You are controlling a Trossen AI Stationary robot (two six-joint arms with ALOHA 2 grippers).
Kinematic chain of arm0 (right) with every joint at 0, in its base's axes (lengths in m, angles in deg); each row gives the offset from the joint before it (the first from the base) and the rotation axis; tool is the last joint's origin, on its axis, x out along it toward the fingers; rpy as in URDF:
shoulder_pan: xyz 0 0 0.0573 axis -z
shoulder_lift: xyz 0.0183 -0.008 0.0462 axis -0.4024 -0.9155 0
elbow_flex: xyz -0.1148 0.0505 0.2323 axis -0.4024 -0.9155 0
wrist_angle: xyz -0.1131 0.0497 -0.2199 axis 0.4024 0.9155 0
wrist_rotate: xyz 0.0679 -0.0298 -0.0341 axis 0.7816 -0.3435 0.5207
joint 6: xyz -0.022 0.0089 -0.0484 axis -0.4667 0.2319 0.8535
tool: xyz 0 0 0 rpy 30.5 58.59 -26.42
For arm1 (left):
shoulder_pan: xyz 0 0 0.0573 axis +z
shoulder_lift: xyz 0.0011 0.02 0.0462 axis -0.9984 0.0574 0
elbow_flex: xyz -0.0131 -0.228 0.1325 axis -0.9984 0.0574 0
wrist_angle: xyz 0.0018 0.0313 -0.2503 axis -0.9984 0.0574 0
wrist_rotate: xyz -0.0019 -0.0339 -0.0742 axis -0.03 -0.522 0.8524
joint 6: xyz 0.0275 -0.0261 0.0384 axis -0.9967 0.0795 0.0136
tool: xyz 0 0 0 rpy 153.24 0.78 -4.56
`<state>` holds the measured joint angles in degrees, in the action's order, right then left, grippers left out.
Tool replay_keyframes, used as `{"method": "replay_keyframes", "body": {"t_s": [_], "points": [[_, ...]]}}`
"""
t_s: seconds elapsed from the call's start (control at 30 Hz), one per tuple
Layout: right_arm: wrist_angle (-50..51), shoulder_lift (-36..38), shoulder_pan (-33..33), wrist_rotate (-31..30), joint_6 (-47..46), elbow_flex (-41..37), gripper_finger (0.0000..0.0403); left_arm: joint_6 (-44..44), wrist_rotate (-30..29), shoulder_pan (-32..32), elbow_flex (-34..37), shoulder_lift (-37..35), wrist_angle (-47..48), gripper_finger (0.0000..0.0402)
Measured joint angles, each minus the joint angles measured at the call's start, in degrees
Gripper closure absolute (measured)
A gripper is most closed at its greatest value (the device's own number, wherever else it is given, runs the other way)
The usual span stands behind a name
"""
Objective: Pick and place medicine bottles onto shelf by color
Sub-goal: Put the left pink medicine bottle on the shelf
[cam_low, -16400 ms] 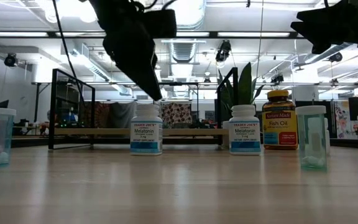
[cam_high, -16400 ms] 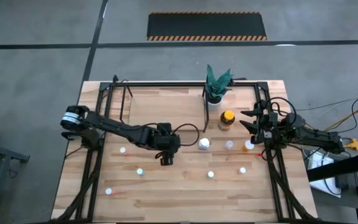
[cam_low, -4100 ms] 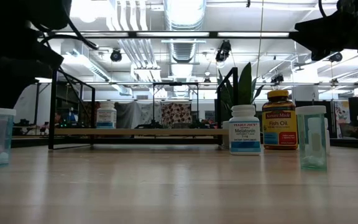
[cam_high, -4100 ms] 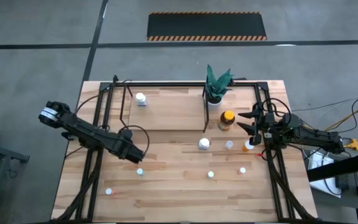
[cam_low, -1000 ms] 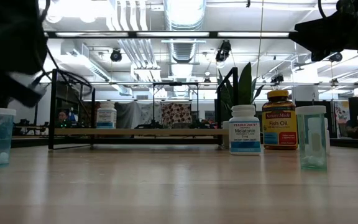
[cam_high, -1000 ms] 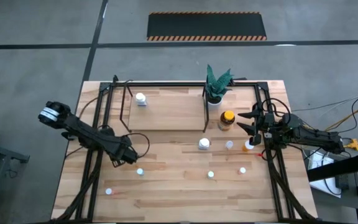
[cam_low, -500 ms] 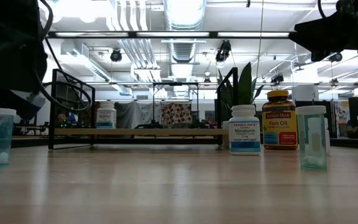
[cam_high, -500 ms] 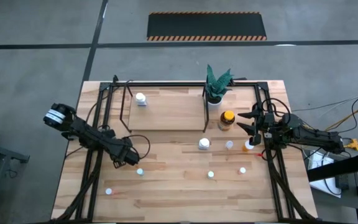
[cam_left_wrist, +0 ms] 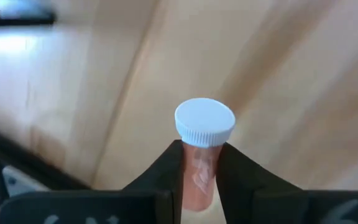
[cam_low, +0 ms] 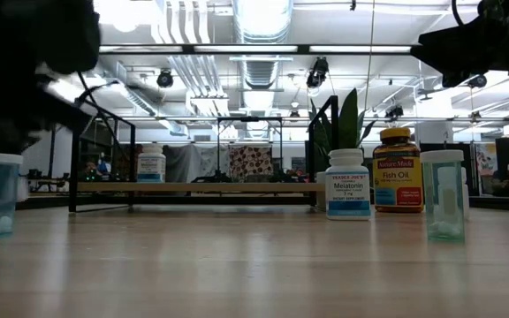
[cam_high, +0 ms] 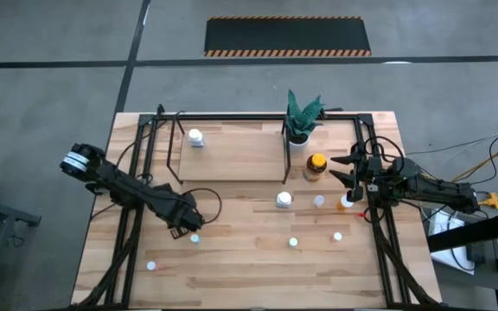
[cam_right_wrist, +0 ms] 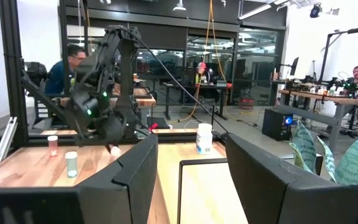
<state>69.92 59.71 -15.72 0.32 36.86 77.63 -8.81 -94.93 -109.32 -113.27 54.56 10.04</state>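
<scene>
My left gripper [cam_high: 183,229] is over the left half of the table, shut on a small medicine bottle [cam_left_wrist: 202,149] with a white cap and a pinkish body. My right gripper [cam_high: 344,170] hangs open at the right side, near the amber yellow-capped bottle [cam_high: 316,166], with nothing between its fingers [cam_right_wrist: 135,180]. The shelf [cam_high: 232,155] lies at the far side; one white bottle [cam_high: 196,137] stands on it. Other small bottles stand on the tabletop: a pale one [cam_high: 194,238] next to my left gripper, a white-capped one [cam_high: 151,265] with a pink body, and several at the centre and right [cam_high: 293,243]. My left gripper pinches the bottle's body just under the white cap [cam_left_wrist: 199,163] between its two fingers [cam_left_wrist: 165,168]. The fingers slant down from above. The cap stands out past the fingertips. The bottle's bottom shows between the fingers, but I cannot tell whether it is clear of the table.
A green spiky plant in a white pot [cam_high: 301,117] stands at the shelf's far right corner. Black frame bars [cam_high: 132,233] run along both table sides. A white-capped bottle [cam_high: 284,199] stands mid-table. People sit in the room behind [cam_right_wrist: 70,59].
My left gripper has moved to the left and a little toward the table's near edge, close to the pale bottle. The right arm has kept still.
</scene>
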Motion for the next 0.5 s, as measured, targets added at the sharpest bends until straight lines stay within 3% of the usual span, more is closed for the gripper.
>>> {"method": "replay_keyframes", "body": {"t_s": [0.17,0.3,0.4,0.5], "points": [[0.0,0.0,0.0,0.0,0.02,0.0,0.022,-3.92,-8.12,-0.02,-9.11,-0.38,-0.67,0.0348],[0.0,-0.02,0.01,0.01,0.02,0.0,0.022,-9.83,-23.61,-0.05,-14.12,-0.76,-6.61,0.0348],[-0.02,0.0,0.0,0.02,0.02,0.0,0.022,-14.19,-36.73,1.11,-14.25,-1.34,-17.0,0.0348],[-0.04,-0.02,0.02,0.0,0.0,0.0,0.022,-15.3,-44.97,3.69,-13.0,-1.35,-26.25,0.0348]]}}
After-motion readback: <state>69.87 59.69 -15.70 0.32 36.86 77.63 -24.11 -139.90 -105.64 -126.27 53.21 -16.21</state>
